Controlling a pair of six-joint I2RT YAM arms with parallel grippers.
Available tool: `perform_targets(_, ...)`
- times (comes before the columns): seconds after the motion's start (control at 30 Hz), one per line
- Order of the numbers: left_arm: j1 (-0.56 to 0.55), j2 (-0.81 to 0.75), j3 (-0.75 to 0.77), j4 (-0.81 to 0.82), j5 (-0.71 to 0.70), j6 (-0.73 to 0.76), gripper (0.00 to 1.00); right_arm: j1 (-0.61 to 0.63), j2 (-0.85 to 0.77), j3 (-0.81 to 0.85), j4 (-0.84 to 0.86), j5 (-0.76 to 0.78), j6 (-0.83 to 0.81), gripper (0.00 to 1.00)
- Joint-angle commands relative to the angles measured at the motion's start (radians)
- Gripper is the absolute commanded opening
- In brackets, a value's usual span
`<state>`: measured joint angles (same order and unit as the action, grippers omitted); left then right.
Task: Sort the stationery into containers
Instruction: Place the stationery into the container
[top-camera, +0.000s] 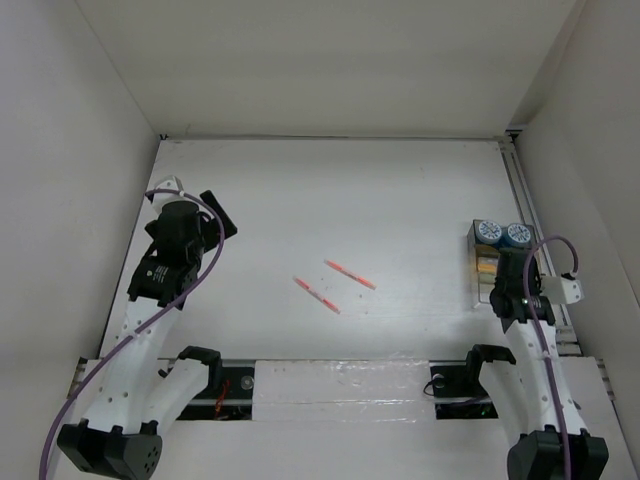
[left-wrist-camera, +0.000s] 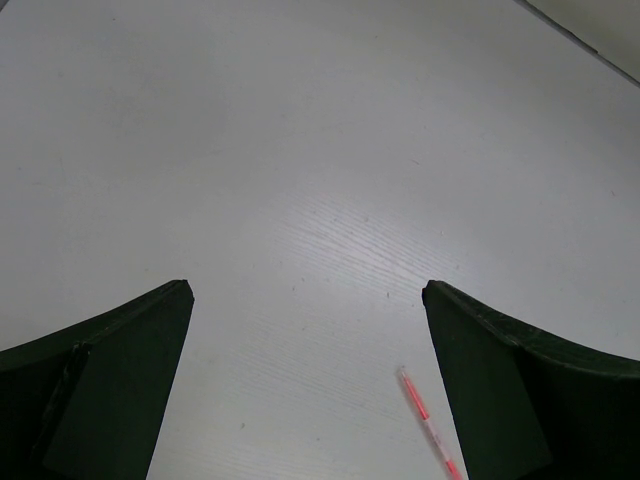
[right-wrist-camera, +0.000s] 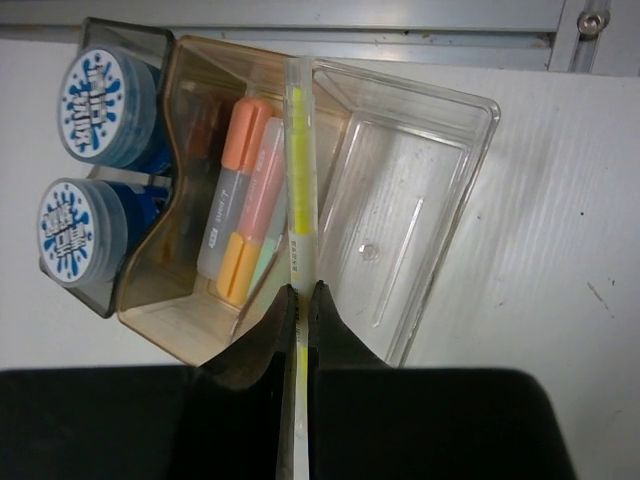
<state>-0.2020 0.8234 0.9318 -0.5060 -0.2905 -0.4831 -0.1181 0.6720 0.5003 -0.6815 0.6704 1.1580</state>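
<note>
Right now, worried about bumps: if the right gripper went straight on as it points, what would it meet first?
Probably the clear tray: the right gripper, shut on a yellow marker, points into it, near the wall between the marker compartment and the empty one. Depth is unclear.

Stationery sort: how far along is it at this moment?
Done: both rolls and a few markers sit in the tray. In hand: the right hand grips a yellow marker over the tray. Left: two pink pens lie on the table; the left hand is open and empty.
</note>
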Motion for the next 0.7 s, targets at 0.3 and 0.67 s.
perform_targets(0.3, -0.004, 0.002, 0.019, 0.014, 0.002, -0.003, 1.0, -0.006, 0.093, 0.021, -0.006, -0.023, 0.045, 0.0)
perform_targets(0.67, -0.004, 0.011, 0.019, 0.014, 0.002, -0.003, 1.0, -0.006, 0.075, 0.021, -0.017, -0.014, 0.054, 0.29)
